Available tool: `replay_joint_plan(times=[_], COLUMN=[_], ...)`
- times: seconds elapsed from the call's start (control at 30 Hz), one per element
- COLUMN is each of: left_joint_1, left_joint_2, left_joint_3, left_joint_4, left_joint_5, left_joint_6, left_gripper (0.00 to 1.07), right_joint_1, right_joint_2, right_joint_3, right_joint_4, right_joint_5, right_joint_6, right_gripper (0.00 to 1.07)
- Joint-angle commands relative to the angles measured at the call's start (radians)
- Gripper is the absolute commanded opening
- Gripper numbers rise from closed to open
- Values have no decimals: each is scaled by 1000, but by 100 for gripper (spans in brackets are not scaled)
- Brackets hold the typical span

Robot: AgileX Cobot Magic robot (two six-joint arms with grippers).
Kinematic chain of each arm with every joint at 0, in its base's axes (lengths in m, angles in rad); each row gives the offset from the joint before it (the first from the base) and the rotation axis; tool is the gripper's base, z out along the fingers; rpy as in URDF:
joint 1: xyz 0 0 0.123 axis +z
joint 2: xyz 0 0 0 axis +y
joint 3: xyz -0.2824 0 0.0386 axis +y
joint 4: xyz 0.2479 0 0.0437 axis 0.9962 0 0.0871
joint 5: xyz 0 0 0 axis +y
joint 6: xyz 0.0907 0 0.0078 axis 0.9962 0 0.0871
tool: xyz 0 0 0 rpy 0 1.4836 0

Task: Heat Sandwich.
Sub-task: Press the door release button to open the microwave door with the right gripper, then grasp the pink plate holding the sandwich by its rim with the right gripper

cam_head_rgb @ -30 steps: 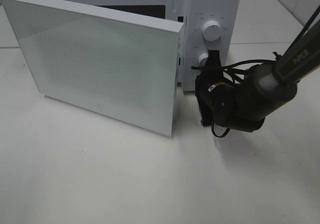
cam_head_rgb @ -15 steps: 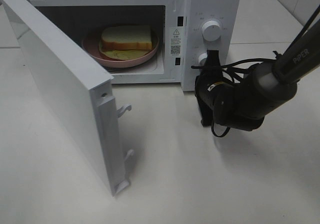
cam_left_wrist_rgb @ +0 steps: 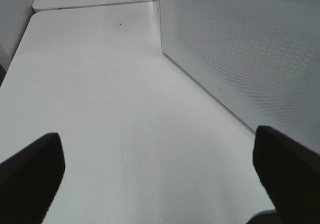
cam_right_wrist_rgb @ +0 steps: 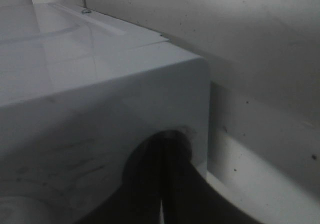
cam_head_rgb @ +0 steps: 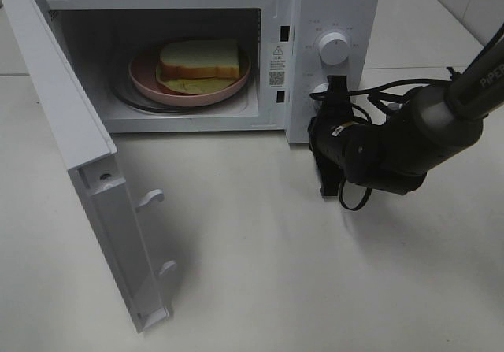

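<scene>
Heating step. The sandwich (cam_head_rgb: 199, 58) lies flat on a pink plate (cam_head_rgb: 146, 84) inside the microwave (cam_head_rgb: 331, 5), whose door (cam_head_rgb: 71, 143) stands wide open. The right fingers (cam_head_rgb: 337, 90), clenched on nothing, sit at the lower knob (cam_head_rgb: 319, 92), above the counter (cam_head_rgb: 260, 273). From them the sandwich lies toward the door side and deeper in, beyond the control panel. Its long axis runs across the cavity, long side facing the opening. The left fingers (cam_left_wrist_rgb: 31, 176), released and spread, face the door's outer panel. The right arm is probably nearer.
</scene>
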Motion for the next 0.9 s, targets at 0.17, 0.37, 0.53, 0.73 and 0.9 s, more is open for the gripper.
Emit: replay_joint_plan(times=[0.17, 0.37, 0.53, 0.73, 0.9], left_joint_1=[-3, -3, -3, -3, -3], left_joint_2=[-27, -27, -27, -27, -27], left_joint_3=[3, 3, 3, 3, 3], left_joint_4=[-8, -8, -8, -8, -8], left_joint_5=[-2, -2, -2, -2, -2], left_joint_6=[-7, -7, -7, -7, -7], left_gripper=[98, 98, 98, 98, 98], right_joint_1=[3, 3, 3, 3, 3], right_joint_2=[-76, -135, -183, -255, -311], right_joint_3=[48, 103, 142, 193, 235], right_joint_4=[-64, -87, -120, -173, -185], right_joint_5=[2, 102, 128, 188, 205], right_joint_6=[-3, -5, -11, -13, -20], right_gripper=[0, 0, 1, 3, 3])
